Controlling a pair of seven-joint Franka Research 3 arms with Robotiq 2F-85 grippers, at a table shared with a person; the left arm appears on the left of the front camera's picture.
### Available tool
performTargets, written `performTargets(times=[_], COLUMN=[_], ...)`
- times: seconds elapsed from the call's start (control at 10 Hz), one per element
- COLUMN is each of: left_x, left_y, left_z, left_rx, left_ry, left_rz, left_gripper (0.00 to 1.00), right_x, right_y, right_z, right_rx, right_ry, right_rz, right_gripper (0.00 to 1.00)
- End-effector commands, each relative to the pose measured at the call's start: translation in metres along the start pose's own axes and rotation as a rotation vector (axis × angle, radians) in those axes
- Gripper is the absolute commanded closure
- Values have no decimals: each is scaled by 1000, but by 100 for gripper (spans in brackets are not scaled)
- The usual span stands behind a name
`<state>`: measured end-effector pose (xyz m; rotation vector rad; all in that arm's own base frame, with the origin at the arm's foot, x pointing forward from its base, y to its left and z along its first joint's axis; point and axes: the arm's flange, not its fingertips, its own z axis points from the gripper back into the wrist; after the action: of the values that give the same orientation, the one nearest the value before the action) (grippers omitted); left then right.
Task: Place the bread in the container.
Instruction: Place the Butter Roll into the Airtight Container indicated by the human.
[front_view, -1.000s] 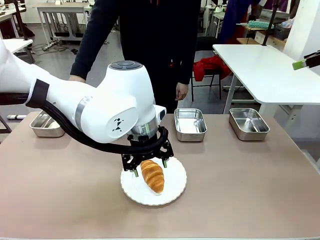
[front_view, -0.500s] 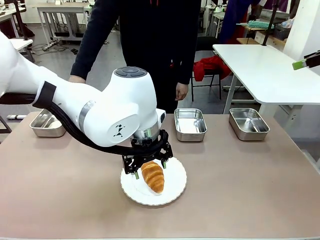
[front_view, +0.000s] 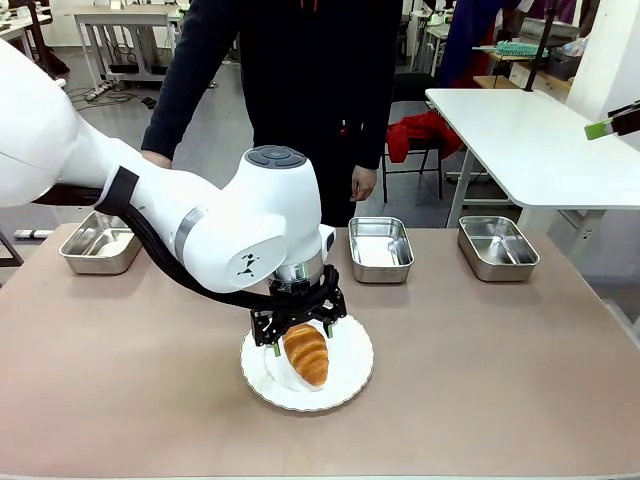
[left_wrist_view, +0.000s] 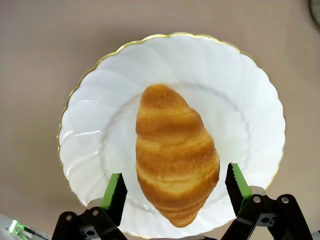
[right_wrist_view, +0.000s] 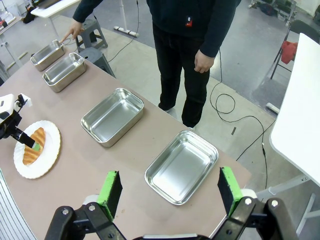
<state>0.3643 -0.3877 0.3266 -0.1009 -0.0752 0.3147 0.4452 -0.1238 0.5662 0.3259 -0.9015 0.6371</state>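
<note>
here i see the left gripper (left_wrist_view: 172, 187), jaws wide, straddling the bread (left_wrist_view: 175, 155) on the white plate (left_wrist_view: 90, 130) at frame centre; right gripper (right_wrist_view: 170, 192) jaws wide, empty.

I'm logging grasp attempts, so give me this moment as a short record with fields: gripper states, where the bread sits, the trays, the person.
left gripper: open, jaws either side of the bread, no contact visible
right gripper: open, raised above the table's corner, holding nothing
bread: lying on the white plate
containers: four steel trays in a row, all unfilled
person's hand: touching the farthest tray
</note>
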Motion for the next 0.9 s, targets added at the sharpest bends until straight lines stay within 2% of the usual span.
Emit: performTargets(times=[0.0,0.4,0.5,0.8], left_x=[1,3,2,2], left_y=[-13,-16,-16,-15], left_z=[-7,-16,-16,-16], left_rx=[16,34,49,62], left_ry=[-22,0,12,16], left_rz=[19,15,21,0], left_gripper=[0,0,19,20], right_x=[1,1,1,1], right_y=[0,0,0,0], right_z=[0,0,0,0], right_rx=[4,4,4,4], right_ry=[-19,-19,-19,-19], right_rz=[0,0,0,0], right_gripper=[0,0,0,0])
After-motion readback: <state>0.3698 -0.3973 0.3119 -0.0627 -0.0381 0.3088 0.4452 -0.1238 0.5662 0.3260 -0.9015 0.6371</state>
